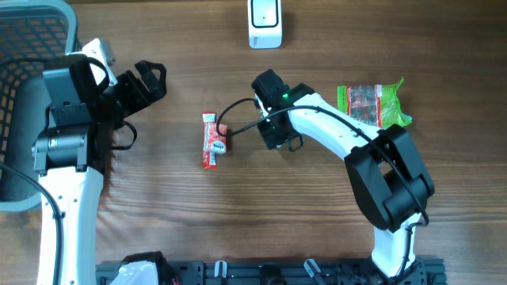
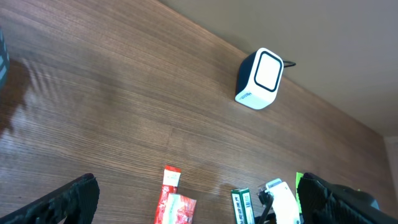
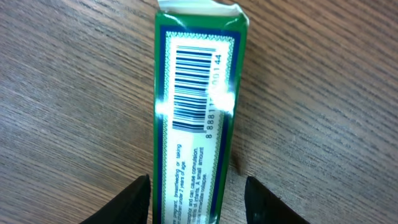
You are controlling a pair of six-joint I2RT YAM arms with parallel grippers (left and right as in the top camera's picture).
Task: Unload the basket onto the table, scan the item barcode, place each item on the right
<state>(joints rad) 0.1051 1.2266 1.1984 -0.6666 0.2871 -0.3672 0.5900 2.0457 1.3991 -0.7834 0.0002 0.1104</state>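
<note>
Right wrist view: the pack [image 3: 189, 134] is straddled lengthwise by the right hand [image 3: 198, 190] (barcode [image 3: 194, 87] up), fingers parted, not yet clenched.

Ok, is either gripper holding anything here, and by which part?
Nothing held yet. The right gripper straddles the green barcode box lying on the table, a sliver of gap at each finger; the left gripper is open and empty.

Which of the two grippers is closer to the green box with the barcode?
The right. The right gripper is directly over the green box, one finger on either side of it. The left gripper sits far off, open, with the red packet lying between.
</note>
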